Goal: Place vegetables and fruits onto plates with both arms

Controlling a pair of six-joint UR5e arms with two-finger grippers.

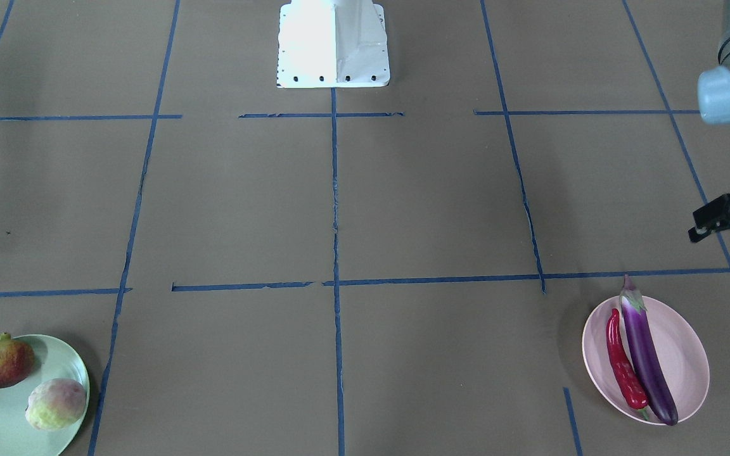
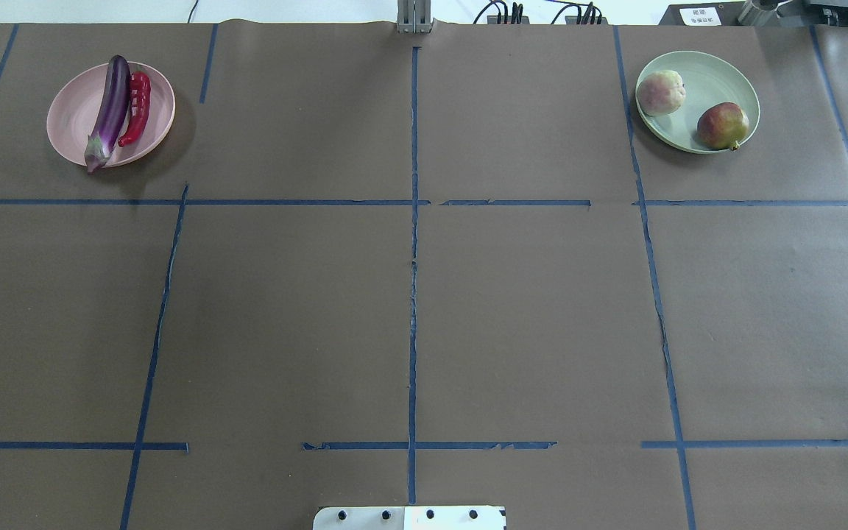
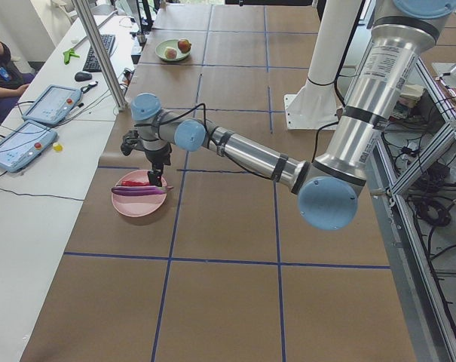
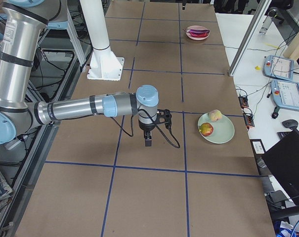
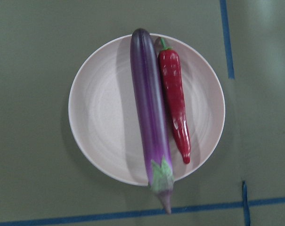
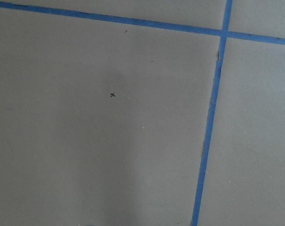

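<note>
Seemingly the placing is done: eggplant (image 5: 150, 113) and chili pepper (image 5: 175, 103) lie side by side on the pink plate (image 5: 100, 117), pomegranate-like fruit (image 2: 722, 125) and pale green fruit (image 2: 661, 92) on the mint plate (image 2: 711, 72). The left tool (image 1: 723, 235) hangs near the pink plate, jaws apart and empty; whether the right tool (image 4: 148, 136) is open I cannot tell. Retreat high, because the eggplant's cap overhangs the rim.

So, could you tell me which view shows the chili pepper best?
The left wrist-mounted view: the chili pepper shows large, stem to tip. Front-facing and overhead views show it small; side views, a red sliver; right wrist, nothing.
</note>
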